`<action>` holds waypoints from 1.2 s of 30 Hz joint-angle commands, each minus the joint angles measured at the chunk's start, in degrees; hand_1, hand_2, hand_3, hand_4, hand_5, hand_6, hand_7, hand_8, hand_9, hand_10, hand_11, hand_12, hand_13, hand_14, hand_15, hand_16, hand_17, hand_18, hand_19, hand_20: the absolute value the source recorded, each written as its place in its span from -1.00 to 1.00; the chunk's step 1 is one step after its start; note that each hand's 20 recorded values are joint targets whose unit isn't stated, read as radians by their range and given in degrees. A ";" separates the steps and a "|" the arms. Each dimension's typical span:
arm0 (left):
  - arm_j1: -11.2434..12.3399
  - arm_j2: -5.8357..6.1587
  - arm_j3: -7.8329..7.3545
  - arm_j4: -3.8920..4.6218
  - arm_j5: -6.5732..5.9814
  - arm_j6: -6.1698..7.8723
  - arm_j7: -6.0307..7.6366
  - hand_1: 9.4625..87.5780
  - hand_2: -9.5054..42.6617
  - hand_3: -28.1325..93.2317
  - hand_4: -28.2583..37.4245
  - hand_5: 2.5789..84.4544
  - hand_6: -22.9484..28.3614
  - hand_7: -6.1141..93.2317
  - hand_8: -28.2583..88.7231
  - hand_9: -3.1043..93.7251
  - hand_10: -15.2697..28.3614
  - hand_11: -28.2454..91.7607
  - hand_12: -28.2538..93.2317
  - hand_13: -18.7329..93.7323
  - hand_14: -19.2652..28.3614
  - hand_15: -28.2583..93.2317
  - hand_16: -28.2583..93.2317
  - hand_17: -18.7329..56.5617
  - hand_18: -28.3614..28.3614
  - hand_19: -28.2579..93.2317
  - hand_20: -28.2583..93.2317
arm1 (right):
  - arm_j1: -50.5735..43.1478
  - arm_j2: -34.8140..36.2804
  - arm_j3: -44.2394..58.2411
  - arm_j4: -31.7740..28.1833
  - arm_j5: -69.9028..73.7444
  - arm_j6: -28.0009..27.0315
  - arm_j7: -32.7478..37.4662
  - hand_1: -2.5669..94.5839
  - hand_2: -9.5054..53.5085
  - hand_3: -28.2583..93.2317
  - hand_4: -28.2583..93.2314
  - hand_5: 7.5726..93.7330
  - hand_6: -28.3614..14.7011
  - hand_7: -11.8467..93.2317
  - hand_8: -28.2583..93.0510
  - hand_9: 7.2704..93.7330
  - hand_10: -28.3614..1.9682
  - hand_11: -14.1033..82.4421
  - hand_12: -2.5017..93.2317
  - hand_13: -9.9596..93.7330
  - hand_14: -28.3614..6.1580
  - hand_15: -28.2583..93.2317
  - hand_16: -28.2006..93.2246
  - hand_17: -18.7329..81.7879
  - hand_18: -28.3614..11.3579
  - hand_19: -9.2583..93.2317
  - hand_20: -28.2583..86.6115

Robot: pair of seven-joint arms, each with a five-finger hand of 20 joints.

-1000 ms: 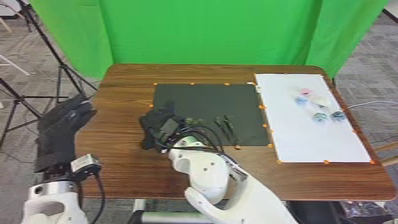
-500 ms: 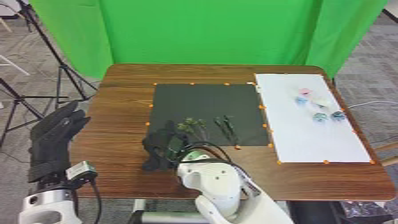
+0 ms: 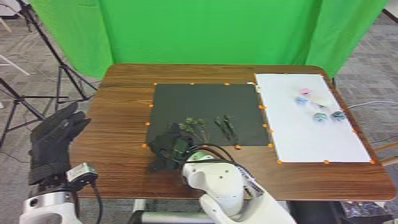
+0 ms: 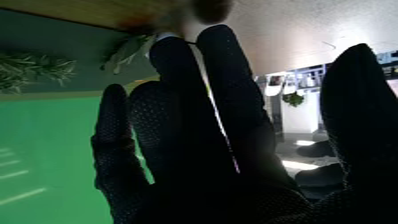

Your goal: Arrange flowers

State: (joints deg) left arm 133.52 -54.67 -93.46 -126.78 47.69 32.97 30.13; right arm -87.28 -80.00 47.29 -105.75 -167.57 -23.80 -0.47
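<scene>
The right hand (image 3: pixel 167 150), lower down and left of centre in the head view, lies over the near left corner of the dark mat (image 3: pixel 204 97). In the right wrist view its fingers (image 4: pixel 224 57) are straight, with the thumb (image 4: pixel 357 100) standing well apart and nothing clamped between them. The step in hand looks to be getting hold of the first greenery, with the arranging itself still to be done.

Just beyond the fingers, towards the middle of the head view, lies a leafy sprig (image 3: pixel 188 126); whether a fingertip touches it cannot be told. The next move probably calls for bringing the hand alongside its thin stem and closing thumb and fingers gently; a loose pinch might only roll it over the mat. Beside it, a little farther right, is a second green bunch (image 3: pixel 227 128).

Farther out, at right in the frame, pink (image 3: pixel 306 92), blue (image 3: pixel 301 100) and teal blooms (image 3: pixel 320 117) rest on the white sheet (image 3: pixel 298 140) covering that side of the desk (image 3: pixel 124 112). At far left waits the left hand (image 3: pixel 55 135), fingers extended and empty.
</scene>
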 commanded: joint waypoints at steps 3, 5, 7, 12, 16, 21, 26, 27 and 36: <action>0.14 -0.36 0.34 -0.03 -0.19 -0.34 0.43 -0.56 -0.55 0.82 -0.68 -0.02 0.37 -0.55 -0.70 -0.21 0.65 0.16 -0.41 -0.21 0.98 0.58 -0.83 -0.72 0.81 0.39 -0.25 | 3.59 0.92 -3.50 2.16 -1.38 2.93 4.81 -0.46 -0.72 0.69 -0.94 0.44 0.07 -0.38 -0.73 0.28 -0.53 0.09 -0.48 0.19 -0.57 0.86 -0.11 -0.44 -1.00 0.44 0.13; -0.60 0.10 0.96 0.55 -0.41 -0.31 0.76 -0.56 -0.55 0.82 -0.68 -0.01 0.37 -0.55 -0.70 -0.21 0.65 0.16 -0.41 -0.21 0.98 0.58 -0.84 -0.72 0.81 0.39 -0.25 | 3.93 0.43 -3.37 3.17 -1.48 3.33 5.02 -0.46 -0.71 0.69 -0.94 0.44 0.05 -0.39 -0.73 0.27 -0.53 0.10 -0.48 0.19 -0.57 0.86 -0.11 -0.44 -1.00 0.44 0.13; -1.43 -0.21 1.01 0.93 -0.29 -0.66 0.13 -0.56 -0.55 0.82 -0.68 -0.01 0.37 -0.55 -0.70 -0.21 0.65 0.16 -0.41 -0.21 0.98 0.58 -0.83 -0.72 0.81 0.39 -0.25 | 3.73 -1.33 -1.87 4.40 -3.30 2.92 3.67 -0.46 -0.71 0.69 -0.95 0.44 0.04 -0.39 -0.72 0.27 -0.53 0.11 -0.48 0.19 -0.57 0.86 -0.11 -0.44 -1.00 0.45 0.13; -1.46 0.18 1.40 0.66 -0.32 -0.22 0.30 -0.56 -0.55 0.82 -0.68 -0.01 0.37 -0.55 -0.70 -0.21 0.65 0.16 -0.41 -0.21 0.98 0.58 -0.84 -0.72 0.81 0.39 -0.25 | 5.44 -0.40 -2.89 5.16 -1.75 3.63 5.95 -0.47 -0.71 0.70 -0.95 0.44 0.01 -0.40 -0.72 0.26 -0.52 0.13 -0.48 0.19 -0.56 0.86 -0.11 -0.44 -1.00 0.45 0.13; -1.62 0.35 1.79 0.69 -0.45 0.11 0.21 -0.56 -0.55 0.82 -0.68 -0.01 0.37 -0.55 -0.70 -0.21 0.65 0.16 -0.41 -0.21 0.98 0.58 -0.84 -0.72 0.81 0.39 -0.25 | 5.48 -0.98 -2.74 5.09 -1.98 3.36 5.52 -0.47 -0.71 0.70 -0.95 0.44 0.01 -0.40 -0.72 0.26 -0.52 0.14 -0.48 0.19 -0.56 0.86 -0.12 -0.44 -1.00 0.45 0.13; -0.68 0.93 1.26 0.09 -0.91 1.22 0.83 -0.56 -0.55 0.82 -0.68 -0.01 0.37 -0.55 -0.70 -0.22 0.65 0.16 -0.41 -0.21 0.98 0.58 -0.84 -0.72 0.81 0.39 -0.25 | 4.62 0.71 -3.68 0.78 1.13 4.65 4.63 -0.47 -0.71 0.70 -0.95 0.42 0.06 -0.37 -0.72 0.26 -0.50 0.15 -0.48 0.19 -0.56 0.87 -0.12 -0.44 -1.00 0.46 0.13; 2.00 0.12 -0.40 -0.67 -1.01 1.58 1.42 -0.56 -0.55 0.82 -0.67 -0.01 0.38 -0.55 -0.70 -0.22 0.65 0.16 -0.41 -0.21 0.98 0.58 -0.84 -0.72 0.81 0.39 -0.25 | 7.08 4.27 -5.20 -3.10 5.62 7.69 6.52 -0.46 -0.75 0.72 -0.94 0.40 0.14 -0.32 -0.73 0.25 -0.50 0.18 -0.47 0.19 -0.57 0.87 -0.11 -0.44 -1.00 0.45 0.14; 2.27 0.11 -0.47 -0.65 -1.34 1.58 1.81 -0.56 -0.55 0.82 -0.67 -0.01 0.38 -0.55 -0.70 -0.21 0.65 0.16 -0.41 -0.21 0.98 0.58 -0.84 -0.72 0.81 0.39 -0.25 | 8.53 5.50 -5.75 -3.36 7.12 9.02 7.71 -0.45 -0.75 0.72 -0.94 0.39 0.14 -0.31 -0.73 0.25 -0.51 0.18 -0.47 0.18 -0.58 0.87 -0.11 -0.44 -1.00 0.45 0.14; 4.57 -0.09 -1.87 -1.18 -1.46 2.21 3.05 -0.56 -0.55 0.82 -0.68 -0.01 0.37 -0.55 -0.70 -0.22 0.65 0.16 -0.41 -0.21 0.98 0.58 -0.83 -0.72 0.81 0.39 -0.25 | 20.67 18.63 -5.94 -4.66 19.35 12.91 18.61 -0.43 -0.79 0.76 -0.94 0.28 0.09 -0.30 -0.74 0.18 -0.54 0.08 -0.50 0.14 -0.60 0.84 -0.12 -0.47 -1.00 0.42 0.14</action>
State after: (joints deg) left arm 136.08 -54.19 -94.48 -127.41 46.61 34.35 32.14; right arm -76.23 -71.51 37.40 -110.35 -150.80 -11.55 12.72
